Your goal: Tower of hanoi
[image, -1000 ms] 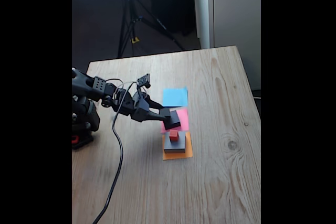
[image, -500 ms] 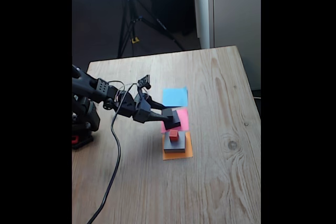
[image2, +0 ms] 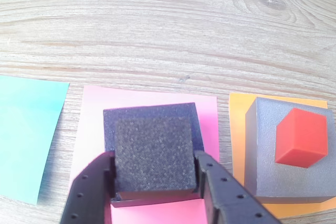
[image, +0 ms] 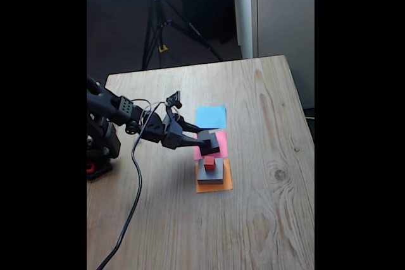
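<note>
Moved: since a second ago the arm point(image: 120, 110) has reached a little further out in the fixed view, carrying its block slightly right along the pink paper point(image: 221, 138); the stack on the orange paper is unchanged.
Gripper: the gripper point(image2: 153, 182) is clenched on the small block point(image2: 152, 153), one finger on its left side and one on its right in the wrist view; in the fixed view it point(image: 211, 144) sits over the pink paper.
Small block: dark grey, square, top face flat toward the wrist camera, edges roughly in line with the paper's edges; no long axis to speak of.
Black block: the black block point(image2: 149, 115) lies directly under the small one, its rim showing at the top and both sides, over the pink paper point(image2: 94, 119). Whether the two touch, or whether the black one rests on the paper, I cannot tell.
Grey block: the wide grey block point(image2: 268, 161) lies flat on the orange paper point(image2: 237, 129), just right of the pink one in the wrist view.
Red cube: the red cube point(image2: 301, 137) stands on the grey block, turned slightly against its edges.
Blue paper: the blue paper point(image2: 26, 135) lies left of the pink in the wrist view.
Surface: a wooden table point(image: 266, 93).
</note>
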{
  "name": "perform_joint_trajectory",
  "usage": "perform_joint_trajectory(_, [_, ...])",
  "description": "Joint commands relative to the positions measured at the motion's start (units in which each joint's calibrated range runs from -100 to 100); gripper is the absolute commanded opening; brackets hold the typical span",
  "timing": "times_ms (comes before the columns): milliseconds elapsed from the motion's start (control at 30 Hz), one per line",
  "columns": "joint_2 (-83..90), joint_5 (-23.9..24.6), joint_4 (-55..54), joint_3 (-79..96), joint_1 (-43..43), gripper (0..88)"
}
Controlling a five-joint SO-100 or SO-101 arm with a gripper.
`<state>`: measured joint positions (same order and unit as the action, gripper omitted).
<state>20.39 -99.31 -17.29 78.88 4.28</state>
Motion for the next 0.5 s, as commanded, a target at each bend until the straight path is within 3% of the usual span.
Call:
perform_joint_trajectory(0, [0.35,-0.69,-1.44,0.21,0.02,15.7])
perform_joint_trajectory(267, [0.65,-0.69,-2.5,1.39,-0.06,17.3])
perform_joint_trajectory(333, [0.95,-0.69,-2.5,1.39,-0.06,22.2])
perform_joint_trajectory(467, [2.09,-0.69,-2.5,1.12,-0.57,23.9])
